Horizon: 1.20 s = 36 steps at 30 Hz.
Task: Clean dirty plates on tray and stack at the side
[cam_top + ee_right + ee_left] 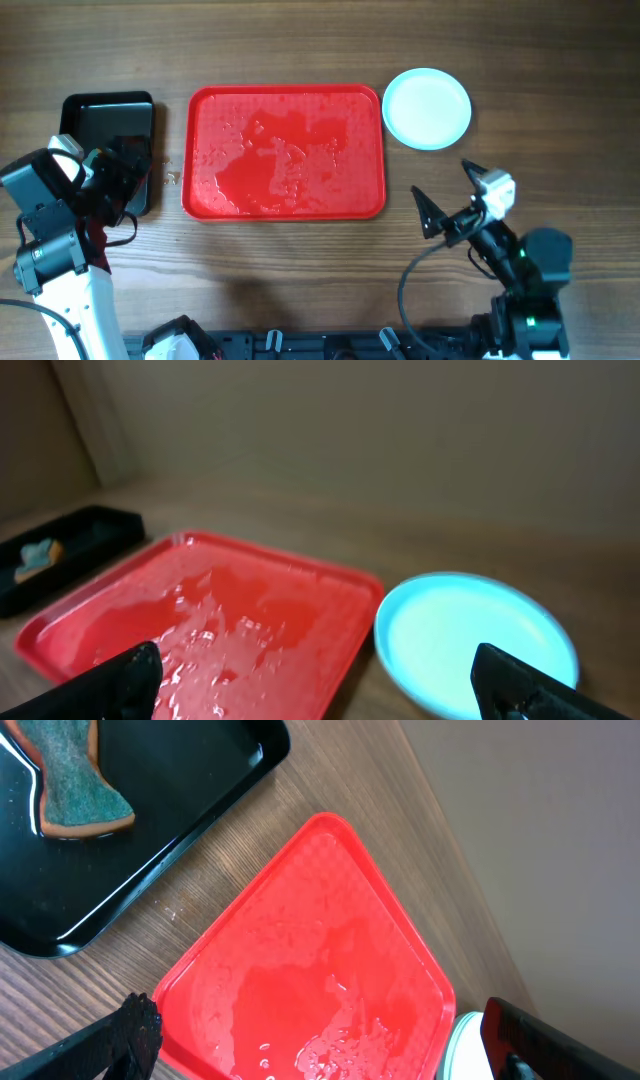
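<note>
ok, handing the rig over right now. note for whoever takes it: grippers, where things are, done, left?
left gripper: open, empty, by the black tray, where the sponge lies.
right gripper: open, empty, above the table on the near side of the plates.
plates: on the table off the far right corner of the red tray; pile count cannot be told.
red tray: wet, no plate on it.
done: tray holds no plates, top plate shows no smear.
left: probably only confirming the pile.

Left end effector [330,1035], right end effector [315,668] spread
</note>
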Tool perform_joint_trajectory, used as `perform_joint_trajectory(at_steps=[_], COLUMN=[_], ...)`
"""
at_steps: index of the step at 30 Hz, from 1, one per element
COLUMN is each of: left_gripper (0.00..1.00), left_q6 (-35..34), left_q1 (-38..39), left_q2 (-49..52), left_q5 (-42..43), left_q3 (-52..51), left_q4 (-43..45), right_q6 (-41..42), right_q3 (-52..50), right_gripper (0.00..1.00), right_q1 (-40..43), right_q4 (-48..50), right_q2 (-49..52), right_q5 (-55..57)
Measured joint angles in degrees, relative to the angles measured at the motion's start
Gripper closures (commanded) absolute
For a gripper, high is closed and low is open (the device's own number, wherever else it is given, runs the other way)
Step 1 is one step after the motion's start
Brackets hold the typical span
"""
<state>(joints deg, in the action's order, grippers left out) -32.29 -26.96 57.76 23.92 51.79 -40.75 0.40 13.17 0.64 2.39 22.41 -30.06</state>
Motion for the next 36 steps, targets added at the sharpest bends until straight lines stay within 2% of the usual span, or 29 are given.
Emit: perform_joint_trajectory(at_steps=[15, 23, 28, 36], left_gripper=[0.0, 0.0, 0.0, 0.0], left_q6=[0.0, 0.0, 0.0, 0.0], left_q1=[0.0, 0.0, 0.0, 0.0], left_q2=[0.0, 0.0, 0.0, 0.0], left_q5=[0.0, 0.0, 0.0, 0.0], left_q3=[0.0, 0.0, 0.0, 0.0], left_q4=[0.0, 0.0, 0.0, 0.0], right_q6=[8.4, 9.5, 9.6, 4.3], right_q3=[-12.8, -12.8, -12.8, -12.8], right_gripper=[0.0, 0.0, 0.0, 0.0], right_q1=[1.8, 1.8, 1.8, 1.8], right_q4=[5.4, 5.0, -2.3, -2.4], right_q2=[-19.8, -21.3, -21.5, -21.5], right_q5=[6.9, 14.6, 22.3, 26.1])
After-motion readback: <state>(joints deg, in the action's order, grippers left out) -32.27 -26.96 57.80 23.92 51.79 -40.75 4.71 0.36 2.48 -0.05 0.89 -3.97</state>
